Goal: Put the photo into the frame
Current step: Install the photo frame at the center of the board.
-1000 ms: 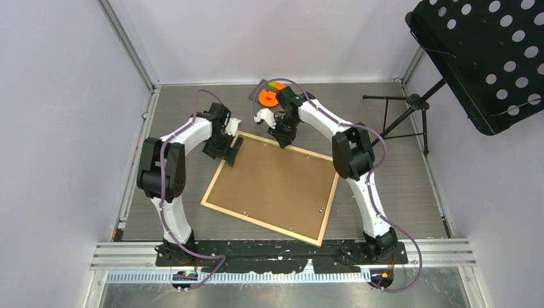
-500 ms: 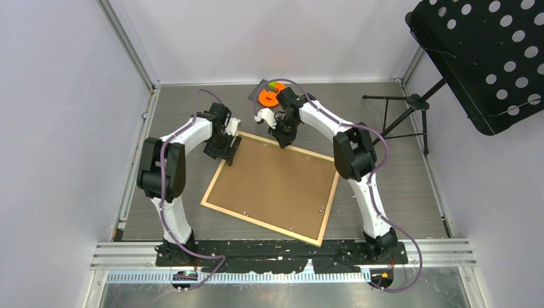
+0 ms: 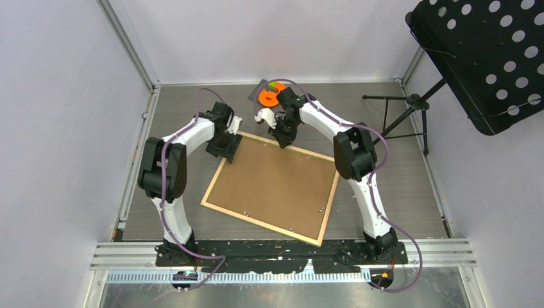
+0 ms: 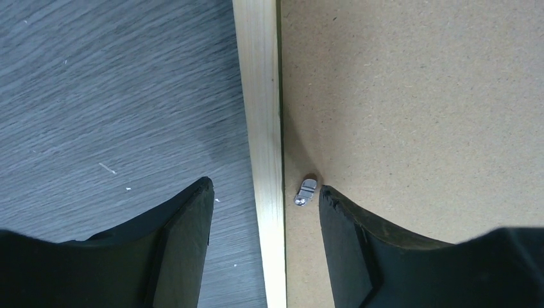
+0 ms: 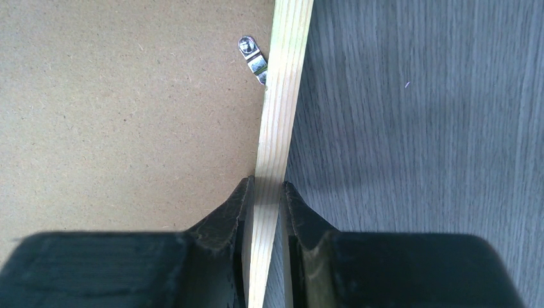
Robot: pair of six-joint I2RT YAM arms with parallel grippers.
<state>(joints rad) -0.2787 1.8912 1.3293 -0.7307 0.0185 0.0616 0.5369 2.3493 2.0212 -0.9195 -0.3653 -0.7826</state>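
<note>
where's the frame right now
In the top view the frame lies flat mid-table, backing board up; the right claw pinches its far rail and the open left claw straddles its left rail.

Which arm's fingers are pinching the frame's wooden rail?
The right gripper: its fingers squeeze the frame rail; the left gripper stands open astride it.

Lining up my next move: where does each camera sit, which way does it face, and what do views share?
Top external: above and behind the bases, looking down on table, left arm, right arm, frame and its brown backing board.
Left wrist: looks straight down; open left end effector straddles the frame's rail beside a metal clip.
Right wrist: looks down; right end effector pinches the rail near another metal clip.
Shared: both wrist views show rail, board and table.
</note>
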